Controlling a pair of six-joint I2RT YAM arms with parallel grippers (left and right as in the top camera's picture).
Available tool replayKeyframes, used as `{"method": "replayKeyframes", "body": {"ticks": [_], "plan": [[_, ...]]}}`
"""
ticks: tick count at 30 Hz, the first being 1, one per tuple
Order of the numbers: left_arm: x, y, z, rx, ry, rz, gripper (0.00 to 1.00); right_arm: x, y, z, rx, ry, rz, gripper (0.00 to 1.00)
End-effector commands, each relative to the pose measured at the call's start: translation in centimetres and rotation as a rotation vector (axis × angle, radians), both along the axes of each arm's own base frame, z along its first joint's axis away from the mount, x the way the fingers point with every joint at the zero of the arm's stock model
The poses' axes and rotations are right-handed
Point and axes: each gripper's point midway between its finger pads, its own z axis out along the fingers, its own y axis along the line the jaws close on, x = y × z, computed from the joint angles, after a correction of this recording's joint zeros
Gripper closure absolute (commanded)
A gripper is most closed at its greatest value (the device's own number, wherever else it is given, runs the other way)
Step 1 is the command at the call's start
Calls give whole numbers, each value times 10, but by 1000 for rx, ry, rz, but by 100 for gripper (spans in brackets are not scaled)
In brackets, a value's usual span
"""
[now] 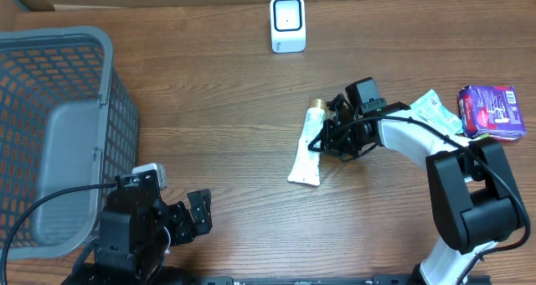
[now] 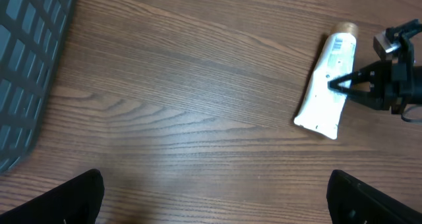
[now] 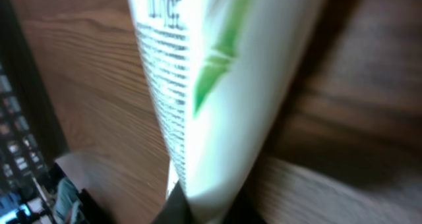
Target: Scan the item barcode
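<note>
A white tube with a gold cap lies flat on the brown wooden bench, close to the middle. Its cap end points to the far side of the bench. There, well apart from the tube, stands a small white scanner.

The right gripper is at the tube. Its black tips are pressed together on the tube's side, about halfway along it. In the right wrist view the tube fills about the middle third of the picture. You can see small print and a green stripe on it, but the picture is blurry and the words cannot be read.

The left gripper is near the front edge of the bench, on the left, well apart from the tube. Its two fingers are spread wide, and there is only bare wood between them.

A big grey basket with holes in its sides sits on the left side of the bench, just beside the left arm.

On the far right lie a purple pack and a white and green pack. They touch each other.
</note>
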Motion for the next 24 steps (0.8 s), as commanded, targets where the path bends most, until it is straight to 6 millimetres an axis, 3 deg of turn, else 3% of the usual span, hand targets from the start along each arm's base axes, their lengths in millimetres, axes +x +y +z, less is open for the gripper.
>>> {"method": "replayKeyframes", "body": {"ticks": [1, 6, 14, 24], "plan": [[-1, -1, 1, -7, -10, -1, 0, 6, -9, -16, -75, 1, -41, 96], [-1, -1, 1, -7, -10, -1, 1, 5, 2, 0, 26, -39, 41, 96], [-1, -1, 1, -7, -10, -1, 0, 6, 23, 99, 340, -311, 268, 96], [-1, -1, 1, -7, -10, -1, 1, -9, 19, 196, 374, -503, 295, 96]]}}
